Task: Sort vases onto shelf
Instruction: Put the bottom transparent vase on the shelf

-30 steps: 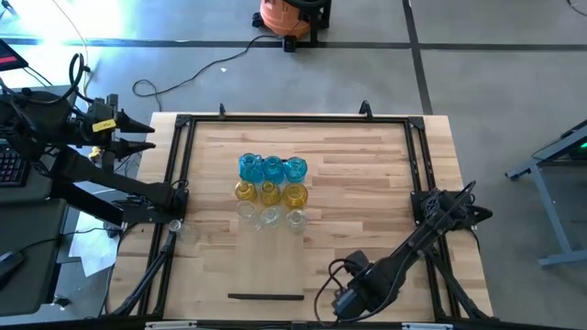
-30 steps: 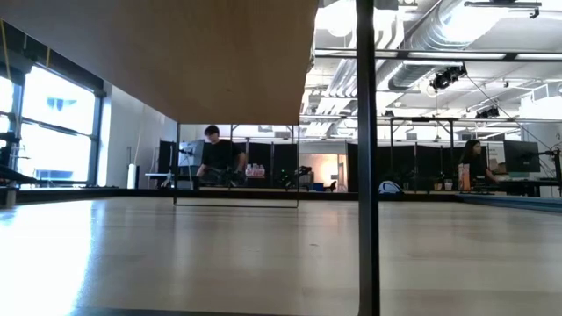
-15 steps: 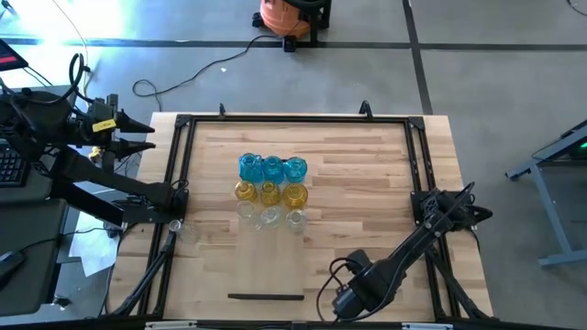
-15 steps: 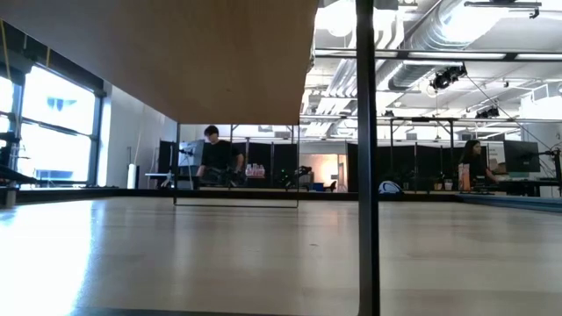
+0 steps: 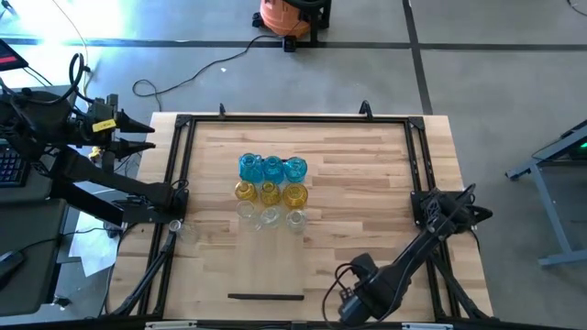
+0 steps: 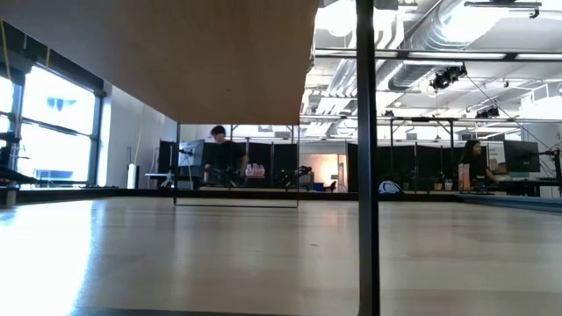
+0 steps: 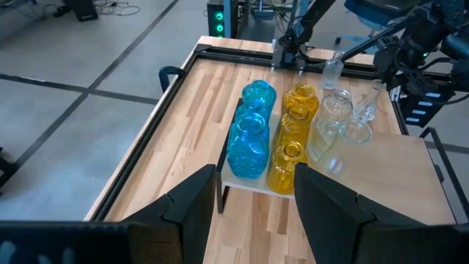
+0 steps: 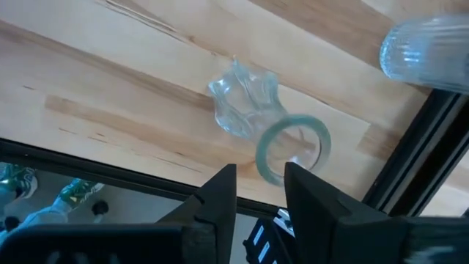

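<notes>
Nine vases stood in a tight three-by-three block near the middle of the table [image 5: 367, 174], seen from above: a far row of blue vases [image 5: 272, 168], a middle row of yellow vases [image 5: 269, 192] and a near row of clear vases [image 5: 270, 216], each touching or just beside its neighbours. The left wrist view showed them standing upright on the shelf [image 7: 253, 185], a pale panel raised a little off the planks on a thin dark end strip. The left gripper [image 5: 147, 136] hung beyond the table's far left corner, well apart from the vases, and its fingers [image 7: 196, 209] were part open with nothing between them. The right gripper [image 5: 353, 302] was low over the near edge of the table, right of centre. In its wrist view the right gripper [image 8: 260, 194] pointed down at a fluted clear vase [image 8: 249, 110] standing upright on the planks, its greenish rim turned toward the fingertips. The fingers [image 8: 220, 202] stood apart with a narrow gap, and the vase stood just past their tips, not between them. A ribbed clear vase [image 8: 429, 48] stood near it, beside the dark table frame [image 8: 425, 147].
</notes>
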